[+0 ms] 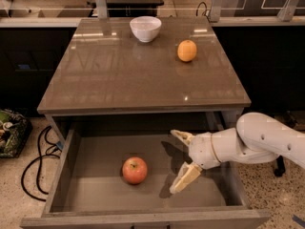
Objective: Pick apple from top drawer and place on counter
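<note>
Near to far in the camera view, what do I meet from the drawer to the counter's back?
The apple in the top drawer → orange on the counter → white bowl. The gripper, jaws open, is in the drawer beside the apple at like depth, so unranked.

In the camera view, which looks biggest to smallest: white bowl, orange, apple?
White bowl, apple, orange; the apple sits nearer, so apple versus orange is unsure. The open gripper is in the top drawer beside the apple.

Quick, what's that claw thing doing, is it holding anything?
Gripper: open, holding nothing. It is inside the drawer, to the right of the apple and not touching it.
</note>
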`<state>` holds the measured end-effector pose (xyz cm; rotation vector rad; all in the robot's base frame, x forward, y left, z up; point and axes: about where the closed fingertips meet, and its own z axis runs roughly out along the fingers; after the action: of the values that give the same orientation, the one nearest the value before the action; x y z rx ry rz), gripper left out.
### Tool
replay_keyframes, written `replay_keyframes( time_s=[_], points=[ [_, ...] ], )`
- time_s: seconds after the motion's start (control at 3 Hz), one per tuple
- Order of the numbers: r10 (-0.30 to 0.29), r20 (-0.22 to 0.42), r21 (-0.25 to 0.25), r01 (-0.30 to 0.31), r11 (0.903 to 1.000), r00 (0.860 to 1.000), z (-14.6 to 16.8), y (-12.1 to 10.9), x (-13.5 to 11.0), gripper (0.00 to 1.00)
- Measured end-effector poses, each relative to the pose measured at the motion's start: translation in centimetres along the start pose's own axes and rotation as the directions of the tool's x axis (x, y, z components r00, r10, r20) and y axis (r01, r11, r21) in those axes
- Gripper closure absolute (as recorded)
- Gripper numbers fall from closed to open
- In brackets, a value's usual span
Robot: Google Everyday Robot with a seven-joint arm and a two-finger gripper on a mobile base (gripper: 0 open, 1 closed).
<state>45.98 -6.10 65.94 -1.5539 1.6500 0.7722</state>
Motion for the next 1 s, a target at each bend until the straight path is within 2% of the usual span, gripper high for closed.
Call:
replay_keyframes(
  time_s=[0.33, 1.0],
  points=[
    [-0.017, 0.026, 0.002, 0.017, 0.9999, 1.000, 1.7, 0.3, -1.1, 0.00],
    [0.027, 0.080, -0.020, -0.025, 0.9995, 0.996, 6.1, -0.2, -0.3, 0.00]
  ],
)
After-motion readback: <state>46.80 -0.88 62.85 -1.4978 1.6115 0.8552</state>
